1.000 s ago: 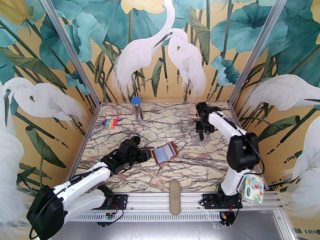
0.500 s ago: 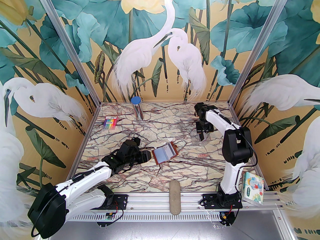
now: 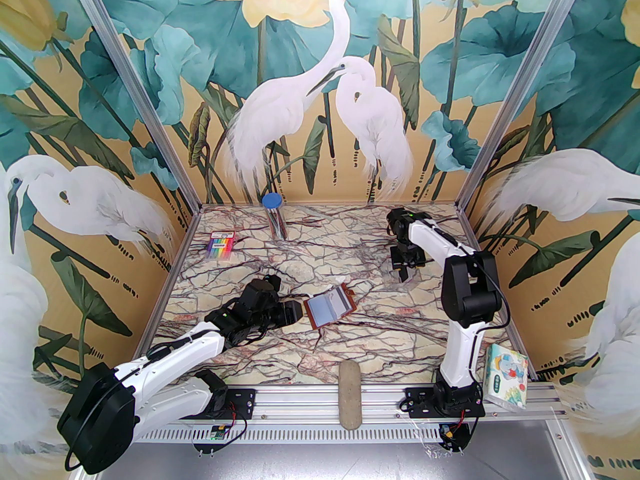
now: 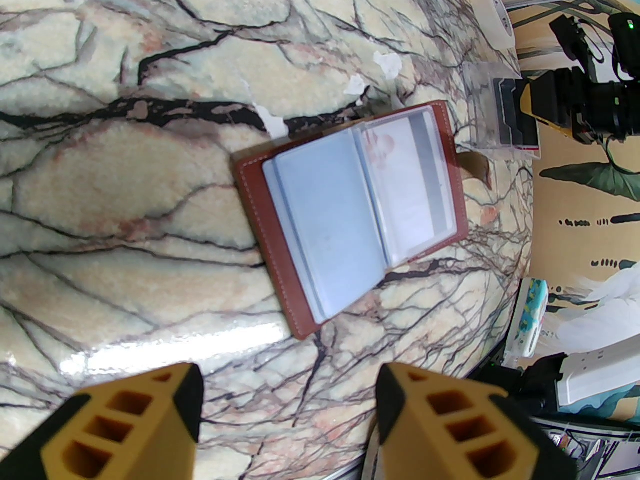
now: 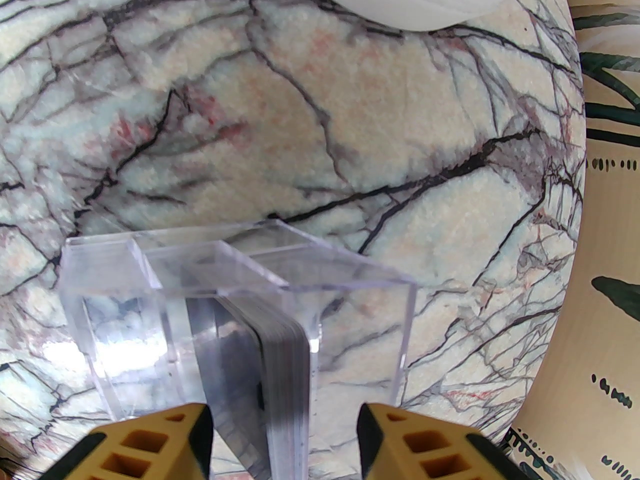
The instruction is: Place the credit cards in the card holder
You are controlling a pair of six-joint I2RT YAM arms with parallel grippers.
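Marbled table [image 3: 350,358]: one open reddish-brown leather card holder [image 4: 350,218] lies at its centre. One tight, uncountable stack of credit cards [image 5: 282,363] stands in a clear plastic box [image 5: 350,288] toward the far-right corner. The right gripper [image 5: 285,418] straddles the stack and the left gripper [image 4: 290,383] sits beside the holder, both agape and empty.

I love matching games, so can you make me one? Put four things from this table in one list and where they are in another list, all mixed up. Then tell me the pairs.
Things
1. card holder
2. pen pack
3. tissue pack
4. jar with a blue lid

Places
a. near right corner
b. lying open in the middle of the table
c. far left corner
d. standing at the far edge, left of centre

Pairs: 1-b, 2-c, 3-a, 4-d
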